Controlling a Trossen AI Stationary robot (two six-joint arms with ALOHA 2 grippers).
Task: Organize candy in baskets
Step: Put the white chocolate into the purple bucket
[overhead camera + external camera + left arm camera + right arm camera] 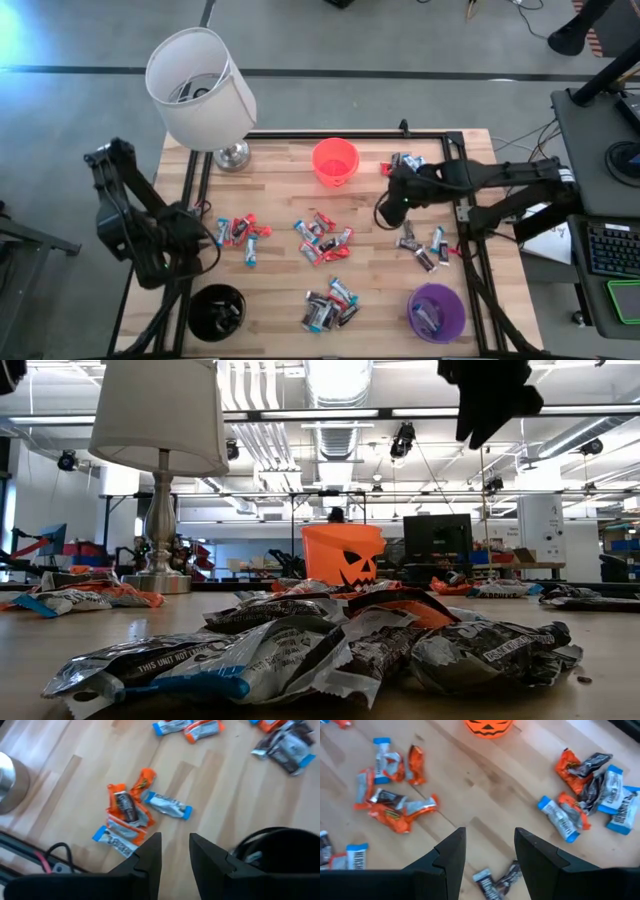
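Several candies [395, 807] lie scattered beyond the right tool [489, 850], its fingers spread and empty.

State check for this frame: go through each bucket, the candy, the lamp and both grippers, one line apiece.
orange bucket: upright, looks empty
purple bucket: upright, some candy inside
black bucket: upright, contents unclear
candy: mostly loose in clusters on the table
lamp: standing upright
left gripper: jaws apart, nothing between them, above table
right gripper: open, empty, above table
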